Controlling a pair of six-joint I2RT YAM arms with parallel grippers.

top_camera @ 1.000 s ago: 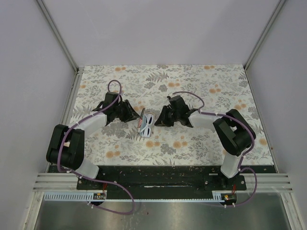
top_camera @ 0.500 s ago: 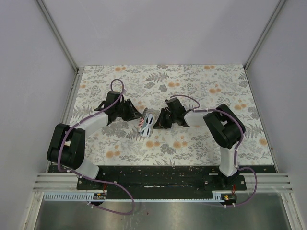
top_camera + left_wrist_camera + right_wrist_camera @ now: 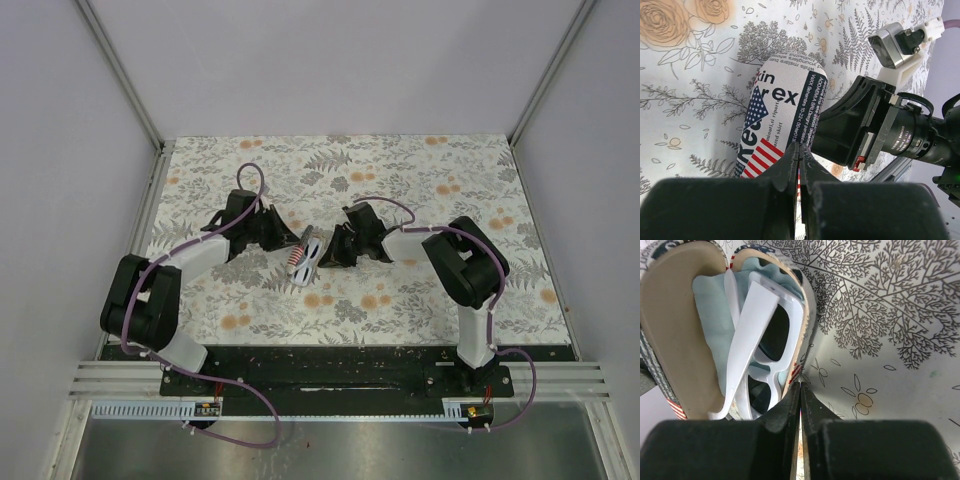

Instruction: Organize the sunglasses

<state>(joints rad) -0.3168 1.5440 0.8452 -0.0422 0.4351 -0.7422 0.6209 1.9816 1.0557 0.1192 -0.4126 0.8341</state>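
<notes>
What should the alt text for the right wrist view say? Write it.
White-framed sunglasses with dark lenses lie on a light blue cloth inside an open stars-and-stripes case with tan lining. The right gripper, shut, has its tips at the case's rim, over a floral table.

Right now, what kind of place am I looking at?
Probably a robot test booth: plain white walls box in a flower-patterned table, with two robot arms bolted at its near edge.
</notes>
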